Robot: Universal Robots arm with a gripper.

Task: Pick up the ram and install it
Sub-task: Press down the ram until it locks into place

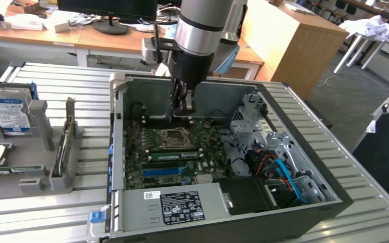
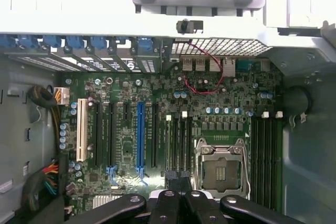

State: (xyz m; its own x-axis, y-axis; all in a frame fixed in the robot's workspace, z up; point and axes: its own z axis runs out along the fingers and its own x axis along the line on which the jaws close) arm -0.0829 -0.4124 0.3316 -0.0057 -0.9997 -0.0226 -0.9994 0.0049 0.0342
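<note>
The ram (image 1: 174,155), a long thin green stick with dark chips, stands on edge in a motherboard slot between the CPU socket (image 1: 174,137) and the blue slot (image 1: 160,172). My gripper (image 1: 185,107) hangs above the open computer case (image 1: 329,195), over the far part of the motherboard and well clear of it. Its fingers are shut together and I see nothing between them. In the wrist view the gripper (image 2: 178,199) sits over the black slots beside the CPU socket (image 2: 220,169), with the blue slot (image 2: 140,135) off to one side.
A grey fixture (image 1: 39,172) at the exterior view's left holds a hard drive (image 1: 8,116) with a blue-white label and a thin upright board (image 1: 64,144). The power supply (image 1: 174,205) fills the case's near side. The drive cage and cables (image 1: 282,167) crowd the exterior view's right.
</note>
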